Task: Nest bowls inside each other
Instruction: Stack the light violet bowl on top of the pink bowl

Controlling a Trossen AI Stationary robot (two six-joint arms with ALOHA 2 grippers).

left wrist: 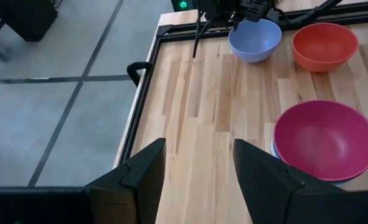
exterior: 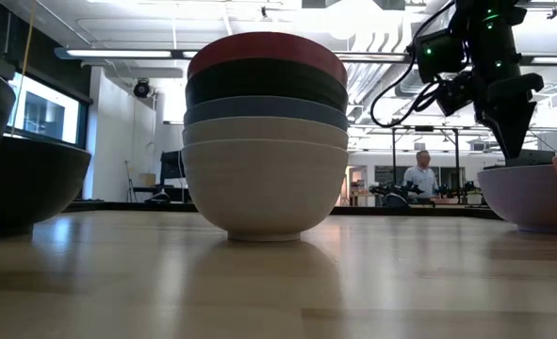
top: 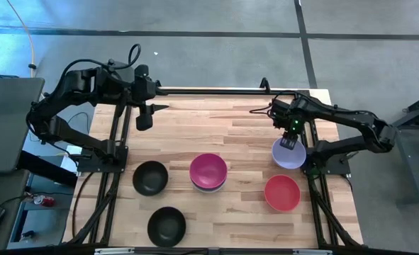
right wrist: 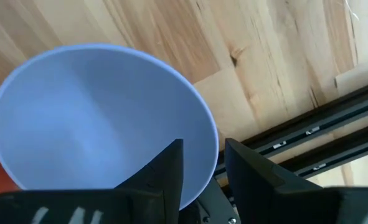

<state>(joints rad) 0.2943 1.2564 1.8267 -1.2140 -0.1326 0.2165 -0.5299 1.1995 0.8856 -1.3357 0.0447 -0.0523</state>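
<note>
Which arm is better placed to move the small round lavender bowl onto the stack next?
The right arm. Its right gripper is at the small round lavender bowl's rim, jaws astride the rim in the right wrist view. The left gripper hangs open over bare table, far from it, across the magenta-topped stack.

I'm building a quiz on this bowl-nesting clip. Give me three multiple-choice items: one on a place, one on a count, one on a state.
1. Where is the right gripper?
A. at the lavender bowl's rim
B. over the red bowl
C. over the stack

2. How many black bowls sit alone on the table?
A. one
B. two
C. three

3. The left gripper's jaws are:
A. shut on a bowl
B. open, empty
C. shut, empty

Answers: 1 A, its jaws straddle that rim. 2 B, two singles at the left. 3 B, bare table shows between them.
</note>
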